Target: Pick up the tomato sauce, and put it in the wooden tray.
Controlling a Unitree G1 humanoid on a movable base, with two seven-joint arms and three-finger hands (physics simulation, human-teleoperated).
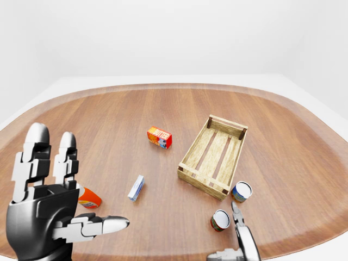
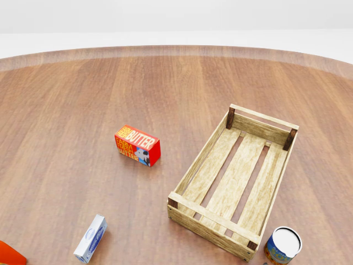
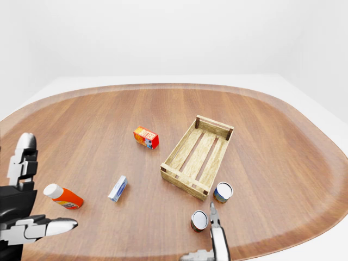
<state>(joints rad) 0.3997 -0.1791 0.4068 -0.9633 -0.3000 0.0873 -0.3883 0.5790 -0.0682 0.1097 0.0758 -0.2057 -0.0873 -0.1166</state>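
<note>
Your left hand (image 1: 51, 215) has its fingers spread open. The right hand (image 3: 213, 239) is open too. The red can (image 3: 199, 220) stands at the wooden tray's (image 3: 197, 156) 6 o'clock.

Can (image 1: 220, 220): red label, pale lid, upright, lower right in my left-eye view, near the slatted wooden tray (image 1: 202, 182), apart from it.

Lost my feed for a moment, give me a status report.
Both hands open, empty: left hand raised, right hand low by the red can. Which can is the tomato sauce: cannot tell. Tray empty, nothing in the way.
</note>
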